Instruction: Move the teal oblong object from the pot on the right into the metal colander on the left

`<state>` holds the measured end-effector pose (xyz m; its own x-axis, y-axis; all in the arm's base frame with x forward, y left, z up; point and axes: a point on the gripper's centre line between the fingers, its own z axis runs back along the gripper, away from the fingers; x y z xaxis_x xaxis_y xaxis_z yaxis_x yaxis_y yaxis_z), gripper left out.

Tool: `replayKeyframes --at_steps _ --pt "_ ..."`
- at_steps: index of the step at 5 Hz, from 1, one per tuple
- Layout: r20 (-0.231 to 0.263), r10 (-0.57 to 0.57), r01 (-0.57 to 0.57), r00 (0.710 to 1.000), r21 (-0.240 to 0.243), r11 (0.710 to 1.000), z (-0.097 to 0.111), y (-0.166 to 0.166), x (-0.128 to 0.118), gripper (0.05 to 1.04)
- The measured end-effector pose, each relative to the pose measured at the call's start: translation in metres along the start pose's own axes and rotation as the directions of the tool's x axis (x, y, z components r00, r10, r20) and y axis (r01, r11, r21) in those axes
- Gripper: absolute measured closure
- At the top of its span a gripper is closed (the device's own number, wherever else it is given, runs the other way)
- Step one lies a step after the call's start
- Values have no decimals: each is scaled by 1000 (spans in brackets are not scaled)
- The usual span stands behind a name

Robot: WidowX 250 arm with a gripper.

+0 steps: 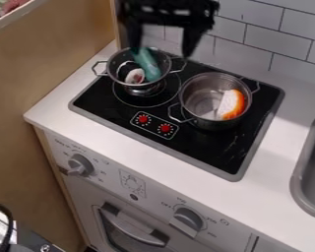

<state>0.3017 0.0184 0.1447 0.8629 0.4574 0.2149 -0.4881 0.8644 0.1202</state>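
Observation:
The black gripper (161, 48) hangs open at the top, its two fingers wide apart above the back side of the left pot. That metal pot (119, 55) stands on the left part of the black stove. Inside it lie a teal, elongated object (147, 65) and a small white, dark and reddish piece (134, 76). The gripper's left fingertip is close to the teal object's upper end; whether they touch I cannot tell. A larger metal pot (201, 98) on the right holds an orange and white piece (231, 104) against its right side.
The black stove top (206, 147) has two red knobs printed or set at its front. A grey sink (303, 172) lies at the right edge. White tiles (255, 39) rise behind the counter (120, 150), and a wooden panel (48, 64) stands to the left.

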Motion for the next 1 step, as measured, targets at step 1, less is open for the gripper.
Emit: replayKeyframes --at_steps 1 --pt "-28 -78 78 997 -5 997 8 8 16 86"
